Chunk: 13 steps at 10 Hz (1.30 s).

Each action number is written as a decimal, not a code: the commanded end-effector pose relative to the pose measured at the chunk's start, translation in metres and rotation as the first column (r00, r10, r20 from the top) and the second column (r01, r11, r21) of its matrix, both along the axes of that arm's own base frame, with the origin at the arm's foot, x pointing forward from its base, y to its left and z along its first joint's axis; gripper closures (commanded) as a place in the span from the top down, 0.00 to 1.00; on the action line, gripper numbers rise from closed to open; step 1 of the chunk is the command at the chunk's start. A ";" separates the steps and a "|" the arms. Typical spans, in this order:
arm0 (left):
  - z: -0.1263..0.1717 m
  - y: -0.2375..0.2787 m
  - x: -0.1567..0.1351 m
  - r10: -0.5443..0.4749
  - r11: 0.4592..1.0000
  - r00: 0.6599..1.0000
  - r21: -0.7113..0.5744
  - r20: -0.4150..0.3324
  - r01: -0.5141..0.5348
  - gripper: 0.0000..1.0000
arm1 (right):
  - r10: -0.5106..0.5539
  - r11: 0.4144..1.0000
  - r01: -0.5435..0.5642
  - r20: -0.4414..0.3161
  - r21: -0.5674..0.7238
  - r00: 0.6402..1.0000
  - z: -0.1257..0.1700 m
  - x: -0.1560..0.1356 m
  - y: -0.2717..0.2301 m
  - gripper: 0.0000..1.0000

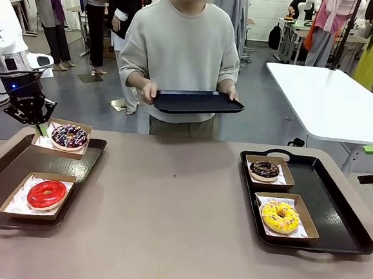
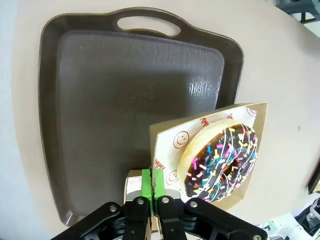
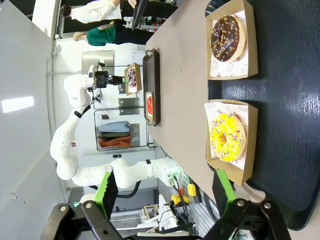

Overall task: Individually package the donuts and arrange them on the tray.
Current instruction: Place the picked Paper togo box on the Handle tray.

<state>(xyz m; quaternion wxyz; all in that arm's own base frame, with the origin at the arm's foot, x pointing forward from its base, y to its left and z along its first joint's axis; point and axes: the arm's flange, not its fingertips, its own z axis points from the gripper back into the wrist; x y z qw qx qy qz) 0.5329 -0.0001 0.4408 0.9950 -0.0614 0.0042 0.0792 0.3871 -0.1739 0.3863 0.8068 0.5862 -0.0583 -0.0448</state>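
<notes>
My left gripper (image 1: 40,127) is shut on the rim of a cardboard box (image 2: 165,145) holding the purple-white iced donut (image 1: 69,137) with sprinkles (image 2: 220,162), held tilted over the far corner of the brown tray (image 1: 16,174). The red donut (image 1: 46,194) lies boxed on that tray's near part. On the black tray (image 1: 335,216) sit the chocolate donut (image 1: 265,169) and the yellow sprinkled donut (image 1: 280,216), each in a box. My right gripper (image 3: 165,192) stands open off the table's right edge, nothing between its fingers, facing the yellow donut (image 3: 227,137) and chocolate donut (image 3: 227,31).
A person at the far side holds a dark empty tray (image 1: 196,102) in both hands above the table edge. Bare tabletop (image 1: 168,203) lies between the two trays. A white table (image 1: 332,99) stands behind at the right.
</notes>
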 end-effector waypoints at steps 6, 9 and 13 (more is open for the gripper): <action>-0.001 0.001 -0.006 0.000 1.000 1.000 0.000 0.009 0.000 0.01 | 0.016 1.000 -0.016 -0.002 -0.007 1.000 0.002 -0.002 0.000 1.00; -0.019 0.004 0.011 -0.108 0.993 0.994 -0.046 -0.016 0.107 0.01 | 0.016 1.000 -0.016 -0.002 -0.007 1.000 0.002 -0.002 0.000 1.00; -0.039 0.014 0.036 -0.131 0.988 0.991 -0.082 0.013 0.131 0.01 | 0.016 1.000 -0.016 -0.002 -0.007 1.000 0.002 -0.002 0.000 1.00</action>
